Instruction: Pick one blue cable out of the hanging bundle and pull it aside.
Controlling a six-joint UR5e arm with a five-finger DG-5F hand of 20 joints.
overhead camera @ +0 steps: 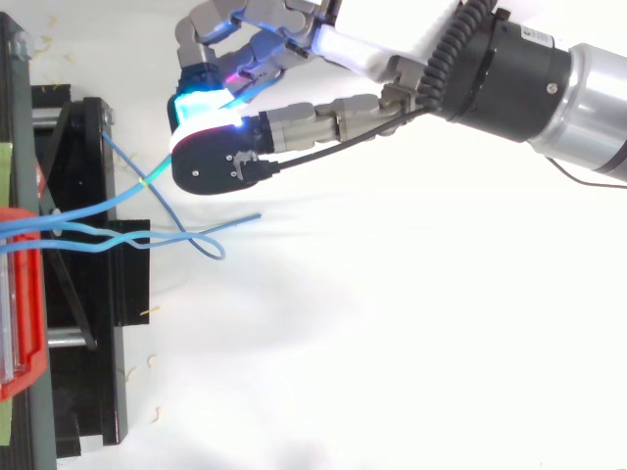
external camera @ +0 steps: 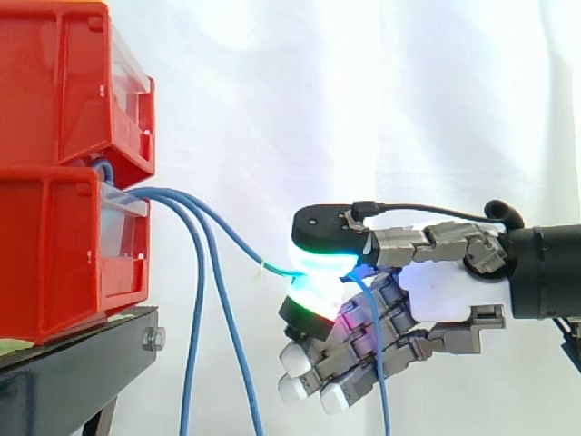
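Several thin blue cables (external camera: 195, 300) hang out of the gap between two stacked red bins (external camera: 64, 173). One blue cable (external camera: 238, 238) is drawn out sideways from the others and runs into my hand (external camera: 427, 291), which comes in from the right. A thumb pad and a fingertip (external camera: 325, 256) glowing green and cyan pinch this cable; its free end drops down in front of the fingers. In the top view the pinched cable (overhead camera: 122, 196) stretches from the bins to the hand (overhead camera: 323, 44), apart from the other cables (overhead camera: 147, 240).
The red bins rest on a black stand (external camera: 73, 363) at the left. A white curtain hangs behind. In the top view the stand's black base (overhead camera: 88, 323) lies on a white floor, with open room to the right.
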